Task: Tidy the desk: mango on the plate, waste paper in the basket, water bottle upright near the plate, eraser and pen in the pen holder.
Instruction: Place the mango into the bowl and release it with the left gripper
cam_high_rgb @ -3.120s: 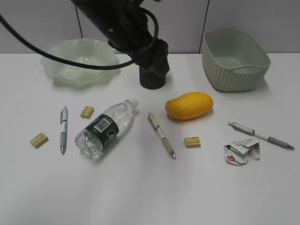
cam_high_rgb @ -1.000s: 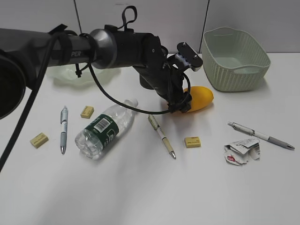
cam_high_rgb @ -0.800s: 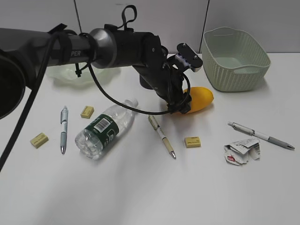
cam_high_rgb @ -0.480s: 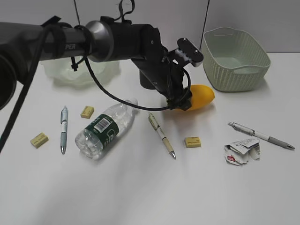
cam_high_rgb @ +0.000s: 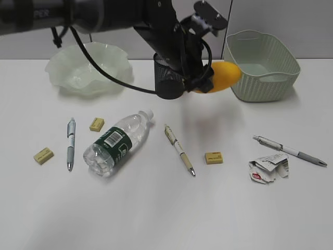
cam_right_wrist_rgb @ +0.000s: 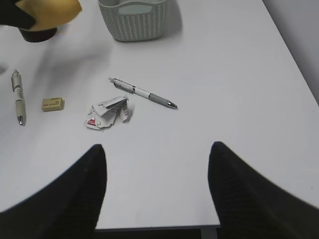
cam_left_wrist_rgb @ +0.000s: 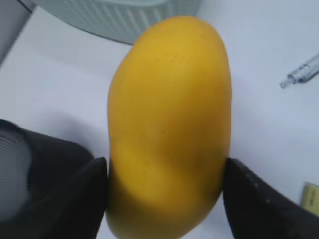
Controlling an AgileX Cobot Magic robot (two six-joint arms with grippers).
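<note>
One smooth, oval yellow mango (cam_left_wrist_rgb: 169, 124) sits clamped in the left claw (cam_left_wrist_rgb: 164, 191), up off the white desk (cam_high_rgb: 156, 208) beside the black mesh pen holder (cam_high_rgb: 167, 78) (ribbed basket (cam_high_rgb: 260, 65) just behind). Right claw (cam_right_wrist_rgb: 154, 184) spread wide, holding nothing.

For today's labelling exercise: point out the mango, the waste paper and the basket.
mango (cam_left_wrist_rgb: 169, 124), left wrist view, middle of its skin.
waste paper (cam_high_rgb: 268, 167), exterior view, centre of wad.
basket (cam_high_rgb: 255, 82), exterior view, ribbed front wall.
</note>
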